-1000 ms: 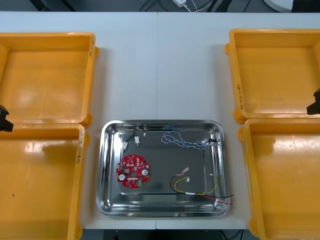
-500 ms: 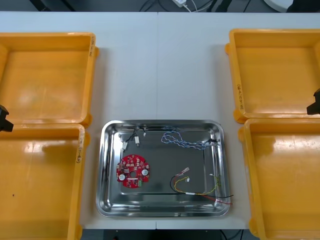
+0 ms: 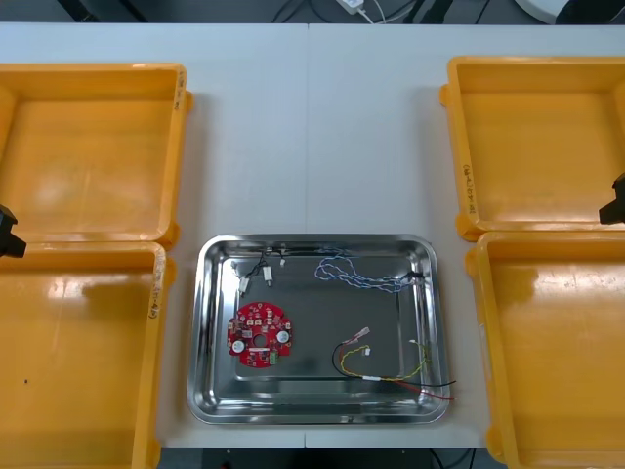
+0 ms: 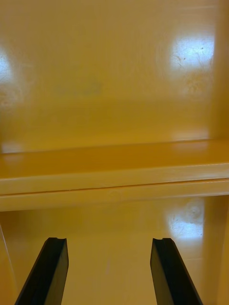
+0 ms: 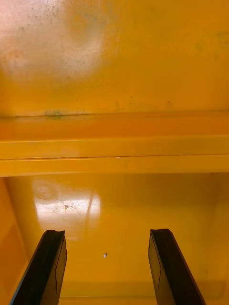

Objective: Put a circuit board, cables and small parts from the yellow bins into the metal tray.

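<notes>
The metal tray (image 3: 203, 322) sits at the front middle of the table. In it lie a round red circuit board (image 3: 259, 334), a blue and white twisted cable (image 3: 352, 274), a black cable (image 3: 256, 269) with small metal parts, and a red and yellow cable (image 3: 391, 376). My left gripper (image 5: 107, 267) stands open over the rims where the two left yellow bins (image 5: 114, 152) meet; its tip shows at the left edge (image 3: 8, 233). My right gripper (image 4: 109, 271) stands open over the rims of the right bins (image 4: 114, 176), showing at the right edge (image 3: 615, 200).
Two yellow bins (image 3: 93, 151) (image 3: 73, 352) line the left side and two (image 3: 537, 142) (image 3: 557, 342) line the right, all bare inside. A seam in the light table (image 3: 308, 127) runs down the middle behind the tray.
</notes>
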Action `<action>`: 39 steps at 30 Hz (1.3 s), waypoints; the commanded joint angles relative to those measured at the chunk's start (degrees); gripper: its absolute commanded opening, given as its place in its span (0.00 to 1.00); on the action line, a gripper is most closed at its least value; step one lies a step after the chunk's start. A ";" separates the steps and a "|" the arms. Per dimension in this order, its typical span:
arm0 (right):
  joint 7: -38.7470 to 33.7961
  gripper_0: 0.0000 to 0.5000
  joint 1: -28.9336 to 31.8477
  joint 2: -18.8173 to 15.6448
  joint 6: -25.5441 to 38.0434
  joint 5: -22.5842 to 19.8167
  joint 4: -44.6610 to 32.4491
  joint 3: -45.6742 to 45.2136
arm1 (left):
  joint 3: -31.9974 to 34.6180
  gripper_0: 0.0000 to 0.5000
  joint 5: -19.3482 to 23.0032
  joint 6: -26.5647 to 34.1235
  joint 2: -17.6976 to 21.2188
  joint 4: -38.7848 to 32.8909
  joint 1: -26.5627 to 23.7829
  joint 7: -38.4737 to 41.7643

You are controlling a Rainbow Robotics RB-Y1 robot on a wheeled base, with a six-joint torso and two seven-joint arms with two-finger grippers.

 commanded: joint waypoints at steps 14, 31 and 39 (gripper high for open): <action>-0.11 1.00 0.36 -2.82 -0.43 0.17 -0.51 -1.99 | 1.85 1.00 0.44 0.33 2.79 -0.59 0.75 -4.30; -0.11 1.00 0.36 -2.82 -0.43 0.17 -0.51 -1.99 | 1.85 1.00 0.44 0.33 2.79 -0.59 0.75 -4.30; -0.11 1.00 0.36 -2.82 -0.43 0.17 -0.51 -1.99 | 1.85 1.00 0.44 0.33 2.79 -0.59 0.75 -4.30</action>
